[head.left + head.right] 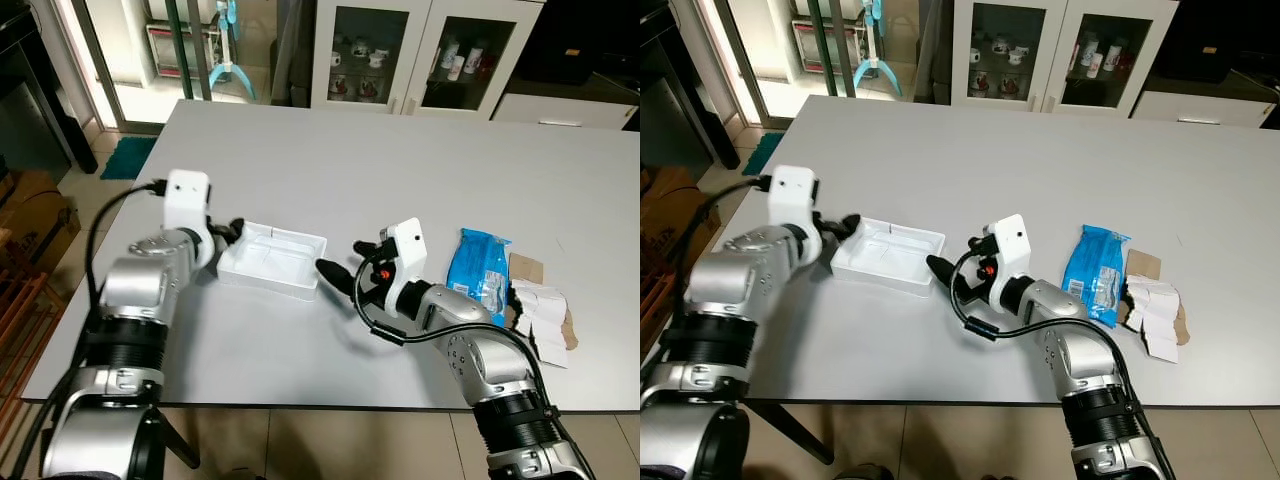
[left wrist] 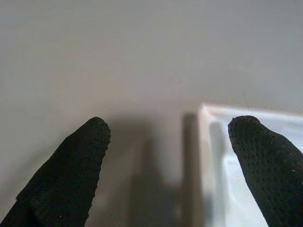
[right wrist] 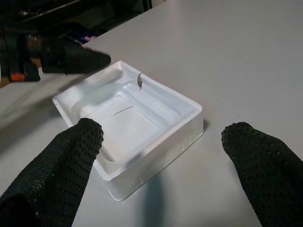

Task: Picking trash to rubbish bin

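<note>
A white plastic tray (image 1: 272,260) lies on the grey table (image 1: 400,170) in front of me. My left gripper (image 1: 230,234) is open at the tray's left end. In the left wrist view one finger (image 2: 262,156) is over the tray's rim (image 2: 213,151) and the other is over bare table. My right gripper (image 1: 348,262) is open just off the tray's right end; in the right wrist view its fingers straddle the near corner of the tray (image 3: 135,125). A blue packet (image 1: 478,268) and torn card and paper scraps (image 1: 540,312) lie to the right.
Glass-door cabinets (image 1: 420,55) stand behind the table. The table's front edge (image 1: 300,405) is close to my body. Left of the table are floor, a teal mat (image 1: 125,157) and brown boxes (image 1: 35,215).
</note>
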### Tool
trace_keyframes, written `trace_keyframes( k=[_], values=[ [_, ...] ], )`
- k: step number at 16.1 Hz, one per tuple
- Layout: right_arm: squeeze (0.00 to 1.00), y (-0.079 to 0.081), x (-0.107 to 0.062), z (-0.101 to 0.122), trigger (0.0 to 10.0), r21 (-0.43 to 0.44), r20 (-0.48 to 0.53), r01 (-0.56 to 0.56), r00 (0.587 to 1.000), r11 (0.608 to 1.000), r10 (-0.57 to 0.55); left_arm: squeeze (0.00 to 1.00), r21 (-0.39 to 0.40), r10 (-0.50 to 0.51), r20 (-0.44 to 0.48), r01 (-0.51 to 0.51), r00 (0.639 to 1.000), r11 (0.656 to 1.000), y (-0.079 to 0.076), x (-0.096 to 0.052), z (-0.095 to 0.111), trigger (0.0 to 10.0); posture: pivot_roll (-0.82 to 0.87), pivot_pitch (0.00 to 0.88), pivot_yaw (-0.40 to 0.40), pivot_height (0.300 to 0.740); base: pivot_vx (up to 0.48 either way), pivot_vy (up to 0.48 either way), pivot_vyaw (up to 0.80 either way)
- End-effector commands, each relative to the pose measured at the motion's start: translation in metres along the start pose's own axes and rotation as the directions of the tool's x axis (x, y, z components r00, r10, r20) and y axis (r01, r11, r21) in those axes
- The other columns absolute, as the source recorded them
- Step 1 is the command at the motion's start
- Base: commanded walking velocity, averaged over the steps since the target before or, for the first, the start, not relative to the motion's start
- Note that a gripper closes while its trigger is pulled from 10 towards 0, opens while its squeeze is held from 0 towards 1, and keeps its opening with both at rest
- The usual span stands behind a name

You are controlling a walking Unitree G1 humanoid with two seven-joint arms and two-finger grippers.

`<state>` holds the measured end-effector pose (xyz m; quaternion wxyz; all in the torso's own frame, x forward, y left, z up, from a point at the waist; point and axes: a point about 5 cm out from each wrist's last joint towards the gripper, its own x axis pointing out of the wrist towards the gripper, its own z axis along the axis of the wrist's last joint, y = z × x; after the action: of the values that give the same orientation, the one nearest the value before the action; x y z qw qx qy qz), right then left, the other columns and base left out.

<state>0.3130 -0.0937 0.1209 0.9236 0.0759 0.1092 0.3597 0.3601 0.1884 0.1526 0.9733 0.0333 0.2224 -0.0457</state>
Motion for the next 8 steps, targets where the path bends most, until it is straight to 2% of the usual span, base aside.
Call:
trace_keyframes(
  k=[1,5,8],
  values=[
    [0.0,0.001,-0.001,0.005,10.0,0.001,0.018,-0.012,1.0,1.0,0.012,0.0,0.009,-0.026,-0.038,0.027,0.999,1.0,-0.006,0.0,-0.008,10.0,0.02,0.0,-0.048,0.74,0.0,0.0,0.0],
    [0.0,0.002,-0.001,0.005,10.0,0.002,0.02,-0.019,1.0,1.0,0.019,0.0,0.005,-0.032,-0.069,0.032,0.997,0.999,-0.007,0.0,-0.016,10.0,0.03,0.0,-0.051,0.74,0.0,0.0,0.0],
    [0.0,0.004,0.0,0.005,10.0,0.001,0.022,-0.029,0.999,1.0,0.029,0.0,0.033,-0.026,-0.127,0.031,0.992,0.999,-0.009,0.001,-0.028,10.0,0.03,0.0,-0.049,0.74,0.0,0.0,0.0]
  ],
)
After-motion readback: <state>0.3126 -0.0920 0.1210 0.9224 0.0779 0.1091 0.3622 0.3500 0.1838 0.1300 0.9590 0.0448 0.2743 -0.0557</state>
